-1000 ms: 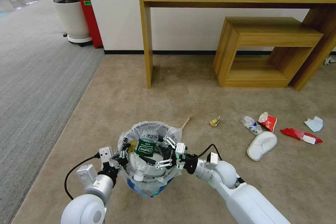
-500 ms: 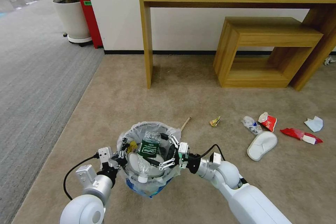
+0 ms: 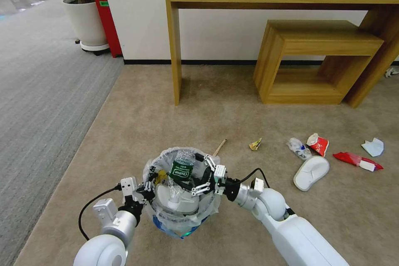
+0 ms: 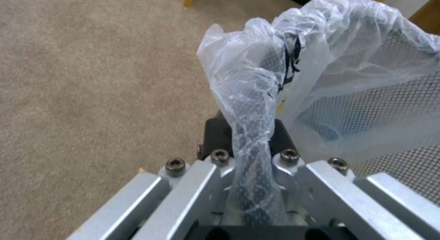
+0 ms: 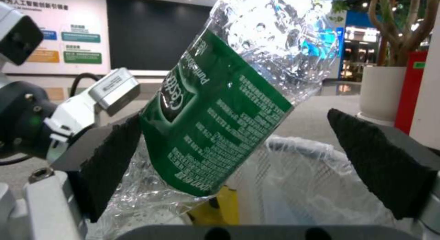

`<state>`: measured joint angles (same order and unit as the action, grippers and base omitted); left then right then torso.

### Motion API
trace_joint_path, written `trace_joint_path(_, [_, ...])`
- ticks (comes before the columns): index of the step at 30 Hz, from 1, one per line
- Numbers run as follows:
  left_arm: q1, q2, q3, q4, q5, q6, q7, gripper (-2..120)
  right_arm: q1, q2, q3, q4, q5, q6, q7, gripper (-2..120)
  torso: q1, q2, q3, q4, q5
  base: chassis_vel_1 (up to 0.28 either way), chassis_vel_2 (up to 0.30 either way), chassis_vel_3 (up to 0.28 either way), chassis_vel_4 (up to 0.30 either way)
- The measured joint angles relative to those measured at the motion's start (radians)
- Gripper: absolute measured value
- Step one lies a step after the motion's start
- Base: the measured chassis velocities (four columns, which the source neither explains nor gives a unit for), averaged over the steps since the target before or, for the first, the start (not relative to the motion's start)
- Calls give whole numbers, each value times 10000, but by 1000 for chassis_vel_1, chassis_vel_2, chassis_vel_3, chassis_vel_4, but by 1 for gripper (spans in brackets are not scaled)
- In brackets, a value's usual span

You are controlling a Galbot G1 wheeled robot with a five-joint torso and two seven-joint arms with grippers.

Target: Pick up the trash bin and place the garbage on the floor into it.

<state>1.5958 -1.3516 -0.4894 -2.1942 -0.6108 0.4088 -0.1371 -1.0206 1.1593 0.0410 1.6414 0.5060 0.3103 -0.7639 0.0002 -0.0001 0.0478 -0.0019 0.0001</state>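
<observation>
I'm holding the black wire-mesh trash bin (image 3: 183,212) rim clamped in my left pincer (image 3: 143,188); right pincer (image 3: 202,176) spread open, dropping the green-labelled clear plastic bottle (image 3: 182,169) in, keeping the bin level.

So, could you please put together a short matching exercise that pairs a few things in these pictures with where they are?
Things:
1. green-labelled bottle
2. white slipper
3. wooden stick
4. left gripper

Places:
A. carpet just beyond the trash bin
B. clamped on the bin's rim
C. between the open right gripper pads
D. carpet beside the red wrappers

Pairs: 1-C, 2-D, 3-A, 4-B
</observation>
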Motion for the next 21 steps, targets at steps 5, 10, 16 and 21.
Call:
trace_joint_path(5, [17, 2, 27, -28, 23, 2, 6, 3, 63, 52, -23, -73, -33, 26, -3, 100, 0, 0, 0, 0, -1, 0, 0, 0, 0])
trace_joint_path(10, [75, 48, 50, -172, -35, 5, 9, 3, 141, 145, -60, -244, -82, 139, -70, 100, 0, 0, 0, 0, 0, 0, 0, 0, 0])
trace_joint_path(16, [91, 99, 55, -268, -163, 48, -1, 3, 145, 108, -27, -284, -102, 150, -219, 100, 0, 0, 0, 0, -1, 0, 0, 0, 0])
trace_joint_path(21, [74, 151, 28, -282, -256, 75, -40, 3, 149, 58, 48, -331, -148, 186, -311, 100, -1, 0, 0, 0, 0, 0, 0, 0, 0])
